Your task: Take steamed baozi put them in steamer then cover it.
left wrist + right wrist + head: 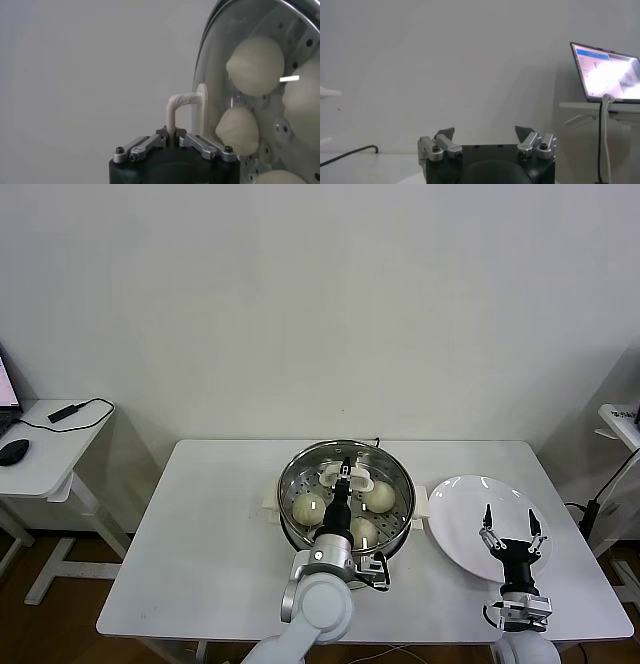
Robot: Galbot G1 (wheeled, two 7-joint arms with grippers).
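The steamer (400, 539) stands mid-table with several cream-white baozi (308, 506) on its perforated tray. The clear glass cover (390, 474) lies over the steamer's mouth; I cannot tell whether it rests on the rim or hangs just above. My left gripper (345, 476) is shut on the cover's cream handle (182, 102). In the left wrist view the gripper (171, 135) pinches the handle's leg, and baozi (255, 65) show through the glass (215, 75). My right gripper (511, 529) hovers open and empty over the white plate (460, 504); it also shows in the right wrist view (485, 135).
The white plate is bare, right of the steamer. A small side desk (40, 449) with a mouse and a black cable stands at far left. A laptop (607, 72) sits on a stand in the right wrist view. Another table edge (622, 419) is at far right.
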